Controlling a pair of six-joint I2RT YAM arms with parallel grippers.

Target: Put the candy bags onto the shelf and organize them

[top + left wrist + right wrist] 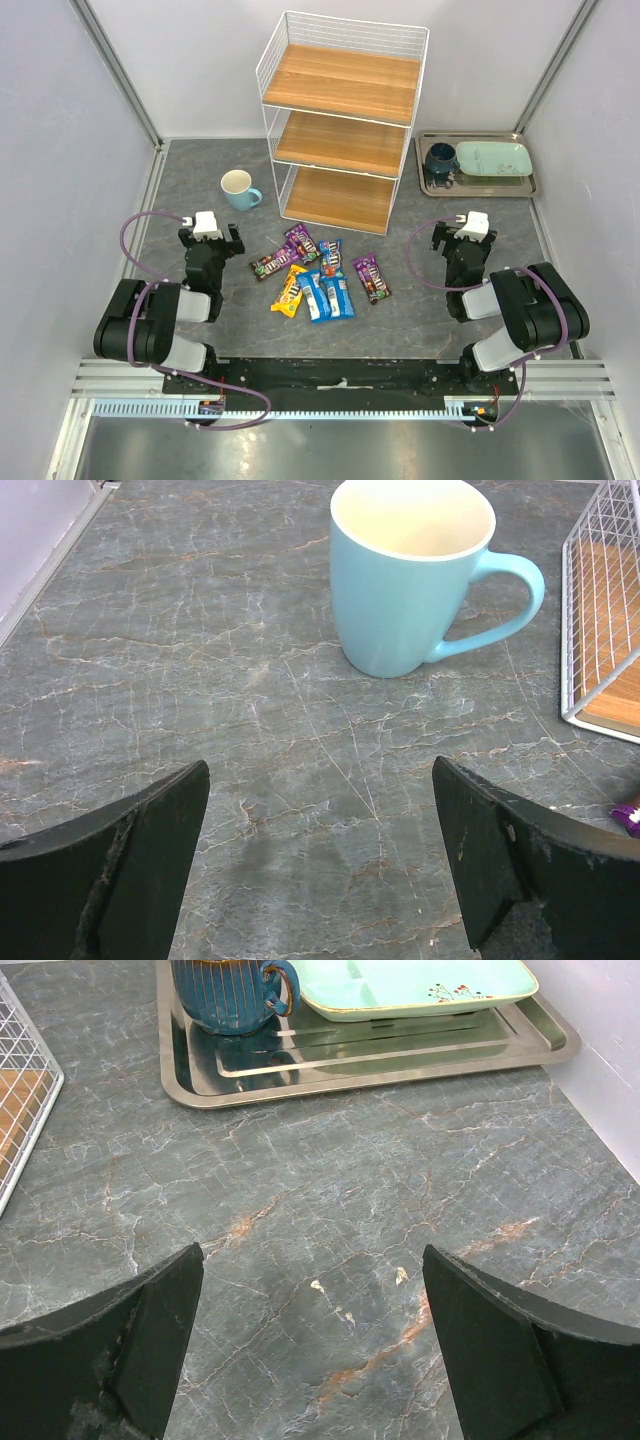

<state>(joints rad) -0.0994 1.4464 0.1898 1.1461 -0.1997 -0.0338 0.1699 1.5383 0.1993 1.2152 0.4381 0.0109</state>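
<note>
Black fingers: your left gripper [320, 770] and right gripper [312, 1252] are hanging spread wide over veined grey stone [200, 660], gripping nothing.
Candy bags: glossy flat candy bags [315, 275] are lying clustered between the arms, long axes mostly running near-to-far; only the overhead view is showing the cluster.
Shelf: white wire shelf [345, 120] with wooden boards is standing just beyond them.

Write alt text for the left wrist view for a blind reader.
A light blue mug stands upright on the grey marbled table, handle to the right, beyond the open left gripper. A corner of the white wire shelf shows at the right edge.
</note>
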